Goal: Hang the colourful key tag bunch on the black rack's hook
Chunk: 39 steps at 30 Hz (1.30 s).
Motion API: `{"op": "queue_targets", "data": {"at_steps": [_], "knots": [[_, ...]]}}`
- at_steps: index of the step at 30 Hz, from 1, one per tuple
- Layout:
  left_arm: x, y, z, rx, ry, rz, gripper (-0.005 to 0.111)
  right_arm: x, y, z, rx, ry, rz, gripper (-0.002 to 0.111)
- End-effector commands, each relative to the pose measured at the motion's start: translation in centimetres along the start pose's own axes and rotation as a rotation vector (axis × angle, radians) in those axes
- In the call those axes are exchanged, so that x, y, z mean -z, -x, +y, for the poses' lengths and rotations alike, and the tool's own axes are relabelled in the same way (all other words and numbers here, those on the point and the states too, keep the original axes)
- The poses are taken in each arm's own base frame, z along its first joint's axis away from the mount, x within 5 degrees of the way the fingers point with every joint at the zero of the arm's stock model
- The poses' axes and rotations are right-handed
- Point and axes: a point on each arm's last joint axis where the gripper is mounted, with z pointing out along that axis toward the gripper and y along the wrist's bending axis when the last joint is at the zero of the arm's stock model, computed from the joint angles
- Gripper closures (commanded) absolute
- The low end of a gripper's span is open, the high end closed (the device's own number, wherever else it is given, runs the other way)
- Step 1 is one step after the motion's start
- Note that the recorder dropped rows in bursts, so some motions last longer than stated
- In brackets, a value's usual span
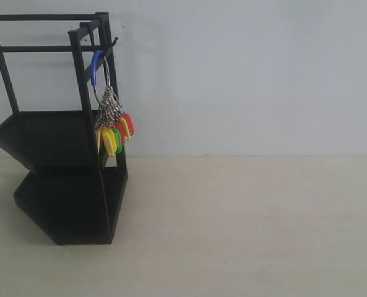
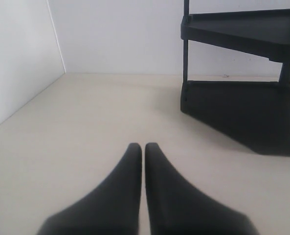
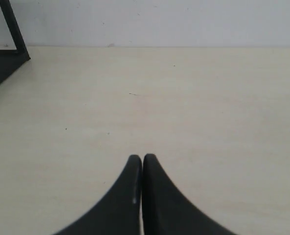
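Observation:
The colourful key tag bunch hangs by its blue loop and silver rings from the hook on the top rail of the black rack, at the left in the exterior view. No gripper touches it. Neither arm shows in the exterior view. My left gripper is shut and empty above the pale table, with the black rack ahead of it. My right gripper is also shut on nothing, and only a corner of the black rack shows in its view.
The pale wooden table stretches from the rack to the right edge of the exterior view. A white wall runs behind it, and a side wall stands in the left wrist view.

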Motion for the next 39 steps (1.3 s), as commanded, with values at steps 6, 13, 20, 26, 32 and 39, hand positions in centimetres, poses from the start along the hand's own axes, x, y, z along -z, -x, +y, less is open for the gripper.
{"op": "queue_targets", "data": {"at_steps": [6, 13, 20, 26, 32, 39], "knots": [[-0.01, 0.07, -0.01, 0.005, -0.001, 0.0, 0.102, 0.03, -0.08, -0.44, -0.031, -0.079, 0.001, 0.108], [-0.01, 0.07, -0.01, 0.005, -0.001, 0.0, 0.102, 0.03, -0.08, -0.43, -0.034, -0.078, 0.001, 0.108], [-0.01, 0.07, -0.01, 0.005, -0.001, 0.0, 0.102, 0.03, -0.08, -0.43, -0.034, -0.078, 0.001, 0.108], [-0.01, 0.07, -0.01, 0.005, -0.001, 0.0, 0.102, 0.03, -0.08, -0.43, -0.034, -0.078, 0.001, 0.108], [-0.01, 0.07, -0.01, 0.005, -0.001, 0.0, 0.102, 0.03, -0.08, -0.43, -0.034, -0.078, 0.001, 0.108], [-0.01, 0.07, -0.01, 0.005, -0.001, 0.0, 0.102, 0.03, -0.08, -0.43, -0.034, -0.078, 0.001, 0.108]]}}
